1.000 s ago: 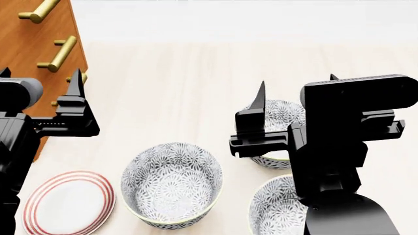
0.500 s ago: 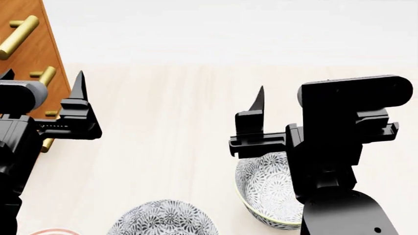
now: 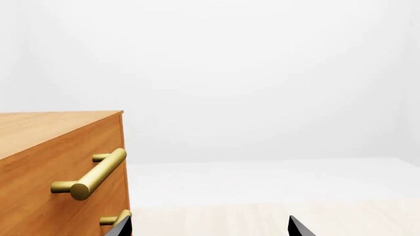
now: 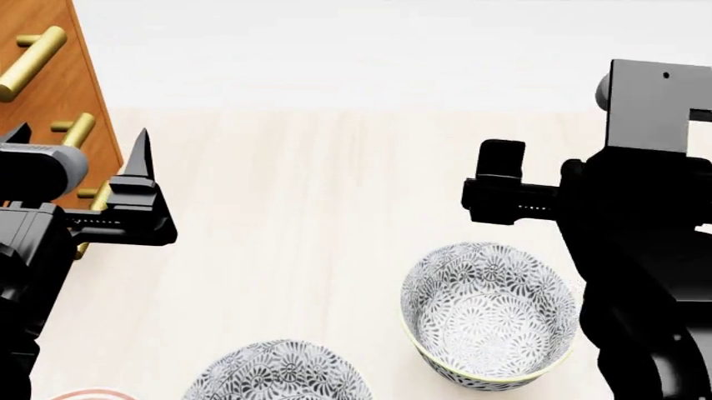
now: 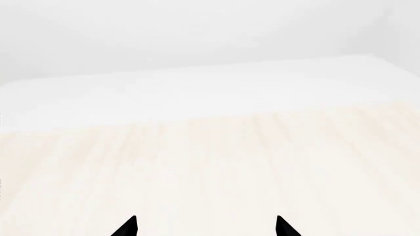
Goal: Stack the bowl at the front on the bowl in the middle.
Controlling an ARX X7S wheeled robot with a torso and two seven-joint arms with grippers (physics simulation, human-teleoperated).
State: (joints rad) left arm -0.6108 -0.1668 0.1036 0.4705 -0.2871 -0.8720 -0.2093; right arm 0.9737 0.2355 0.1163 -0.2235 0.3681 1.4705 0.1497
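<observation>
Spanning the scene, a pale wood-grain table (image 4: 300,208) meets a plain white backdrop. A glossy wooden cabinet (image 4: 56,92) with brass bar handles (image 3: 92,174) stands at left. Two round patterned bowls sit near the front: one (image 4: 489,312) below the right gripper (image 5: 204,227), another (image 4: 278,371) partly cropped. Both the right and the left gripper (image 3: 204,228) hold their jaws apart, empty.

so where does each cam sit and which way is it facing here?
Head view: on the head, looking forward and down at the table; shows both arms, left claw, two patterned bowls.
Left wrist view: near the left claw, facing level past the wooden drawer unit; two fingertips show.
Right wrist view: near the right claw, facing across bare tabletop; two fingertips show.
Shared: head and left wrist views both see the drawer unit's brass handles.
</observation>
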